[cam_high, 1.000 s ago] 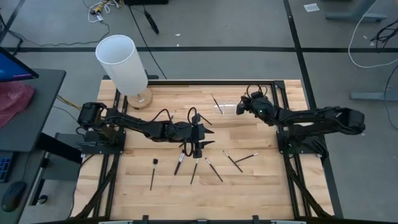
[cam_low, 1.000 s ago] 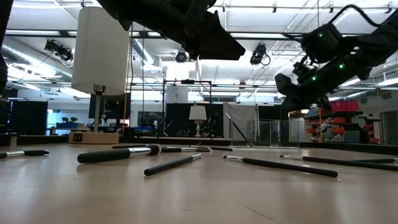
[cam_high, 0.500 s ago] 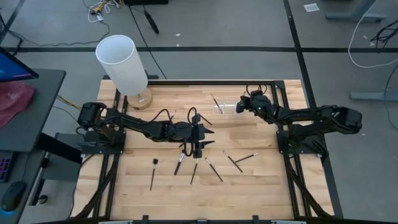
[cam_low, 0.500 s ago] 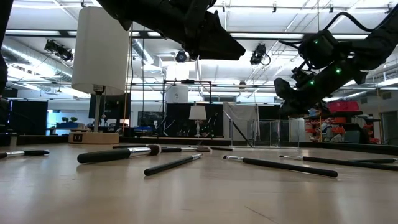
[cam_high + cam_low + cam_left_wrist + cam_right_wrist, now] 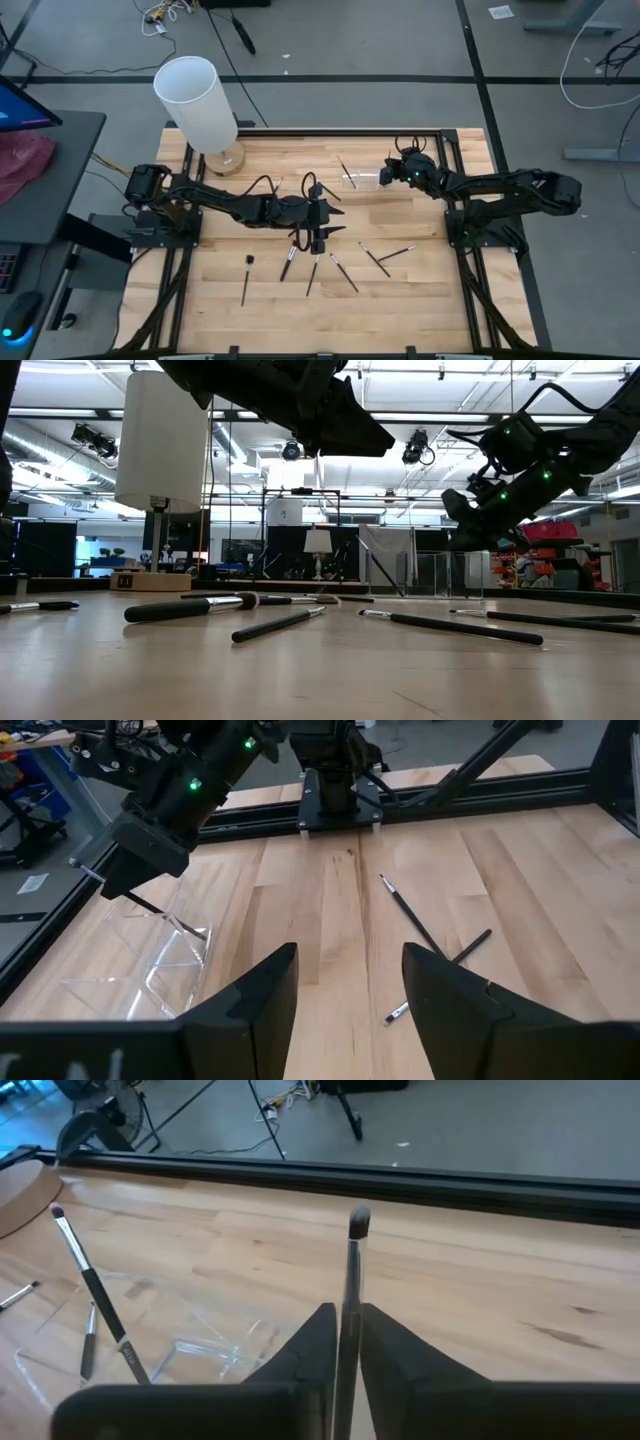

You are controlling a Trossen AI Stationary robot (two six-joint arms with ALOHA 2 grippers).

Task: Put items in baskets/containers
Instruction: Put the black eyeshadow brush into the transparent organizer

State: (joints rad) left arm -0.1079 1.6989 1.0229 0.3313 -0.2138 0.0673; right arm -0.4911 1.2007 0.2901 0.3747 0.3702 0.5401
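Note:
My right gripper (image 5: pixel 345 1312) hangs at the table's far right (image 5: pixel 390 172), just above the clear plastic container (image 5: pixel 170 1340), and is shut on a thin makeup brush (image 5: pixel 352 1260). Another brush (image 5: pixel 95 1295) leans inside the container with its bristle tip up. My left gripper (image 5: pixel 345 990) is open over the table's middle (image 5: pixel 318 228) and holds nothing. Several brushes (image 5: pixel 343 272) lie flat on the wood near the front. My right gripper has the brush's slim handle (image 5: pixel 350 1295) pinched between its two fingers, which lie along it. The bristle tip (image 5: pixel 358 1220) sticks out past the fingertips. The brush is lifted clear of the table, beside the container's rim.
A tall white cylinder (image 5: pixel 195 100) on a round wooden base stands at the far left corner. A black frame rail (image 5: pixel 420 1180) runs along the table's far edge. Bare wood lies between the container and the loose brushes.
My right gripper has turned a little while staying above the clear container, the brush still between its fingers. The left arm and the brushes on the table have kept still.

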